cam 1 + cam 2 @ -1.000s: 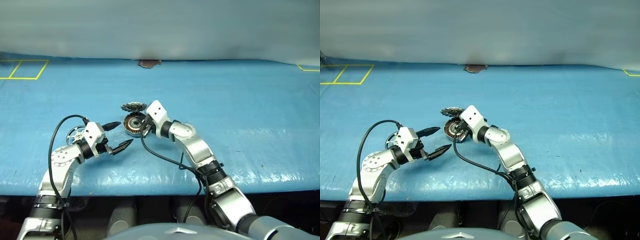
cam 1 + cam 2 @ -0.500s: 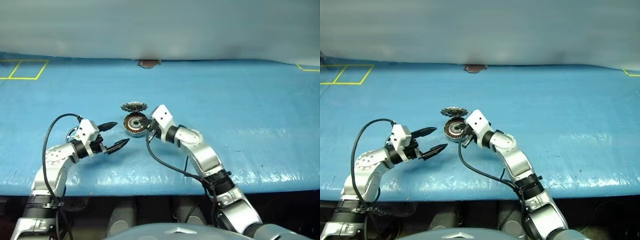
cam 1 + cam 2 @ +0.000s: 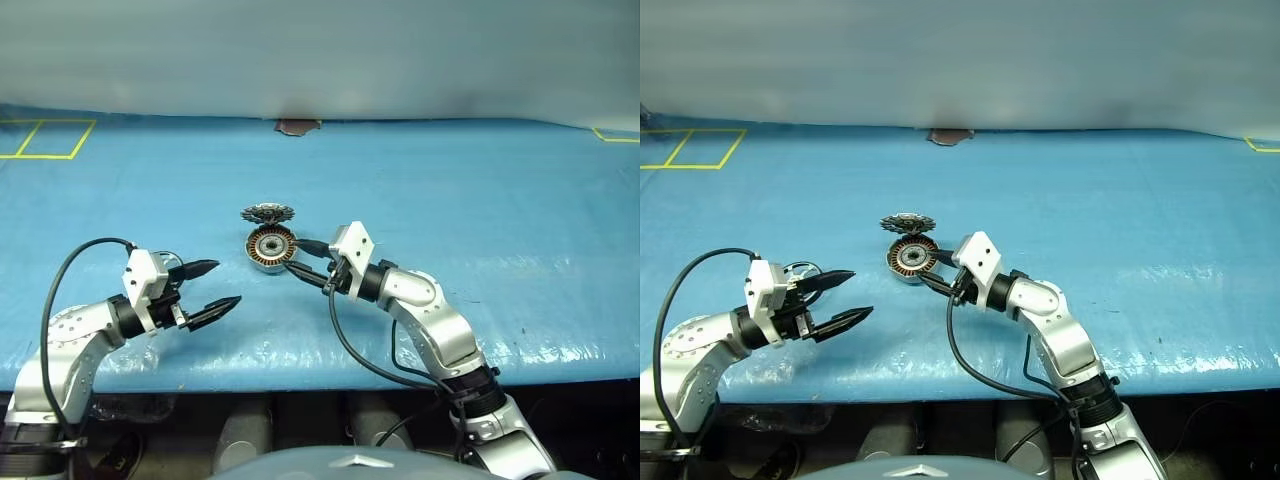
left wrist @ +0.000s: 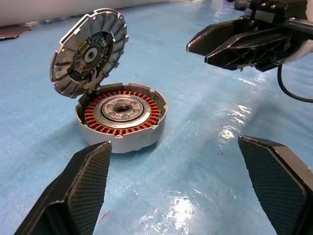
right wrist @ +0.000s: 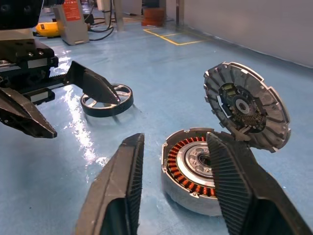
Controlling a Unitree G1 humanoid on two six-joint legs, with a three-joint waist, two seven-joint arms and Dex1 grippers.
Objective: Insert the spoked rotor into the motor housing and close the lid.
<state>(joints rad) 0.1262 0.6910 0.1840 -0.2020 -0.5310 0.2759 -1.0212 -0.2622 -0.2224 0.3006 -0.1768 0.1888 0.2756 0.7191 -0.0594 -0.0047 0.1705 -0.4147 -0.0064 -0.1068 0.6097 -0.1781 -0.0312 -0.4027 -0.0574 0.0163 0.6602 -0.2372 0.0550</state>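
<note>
Nearest the front edge of the blue worktop point(image 3: 480, 200), the left pincer point(image 3: 210, 286) hangs with its two black fingers spread wide and nothing between them, tips aimed across toward the middle. The spoked rotor point(image 5: 106, 99) lies flat on the sheet just behind that pincer, close by its wrist and apart from the other parts; in the head views the arm covers most of it.

A short way across, the right pincer point(image 3: 305, 262) points back toward the left one, its fingers parted and holding nothing. A strip of bare blue sheet lies between the two pincers.

Just past the right pincer's tips, close but not touching, sits the motor housing point(image 4: 122, 120), open side up, its ring of copper windings showing around the dark hub. The lid point(image 4: 89, 53) stands tilted at the housing's far rim, its lower edge resting there and its toothed edge raised, the inner face turned toward the pincers.

Beyond the lid the worktop runs wide and flat to its far edge, where a small brown patch point(image 3: 297, 127) sits. Yellow lines point(image 3: 45, 140) mark the far left corner.
</note>
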